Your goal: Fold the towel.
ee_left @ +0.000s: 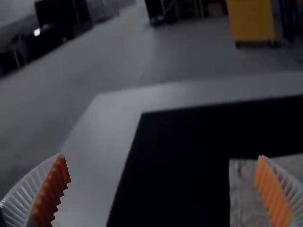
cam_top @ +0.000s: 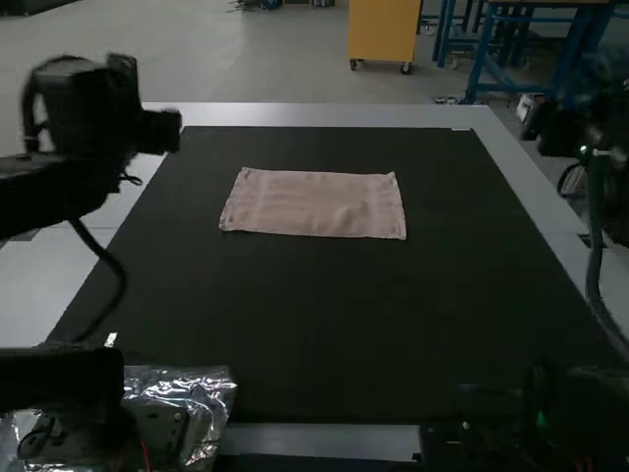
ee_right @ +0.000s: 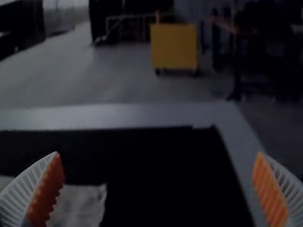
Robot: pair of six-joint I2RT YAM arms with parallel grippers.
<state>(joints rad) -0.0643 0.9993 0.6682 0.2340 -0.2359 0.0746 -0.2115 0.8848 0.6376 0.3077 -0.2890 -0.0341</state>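
Toward twelve o'clock on the matte black rectangular mat (cam_top: 324, 315), the pinkish-beige rectangular cloth towel (cam_top: 314, 205) lies spread; likely light and limp, best pinched at its five and seven o'clock corners. Left gripper (ee_left: 161, 155) and right gripper (ee_right: 158, 152): both wide apart, empty.

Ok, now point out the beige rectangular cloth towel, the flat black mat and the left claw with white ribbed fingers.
Towel (cam_top: 316, 206): high view, on the middle of the cloth.
Black mat (cam_top: 324, 295): high view, on a bare part near its middle.
Left claw (ee_left: 160, 156): left wrist view, midway between its open fingertips.
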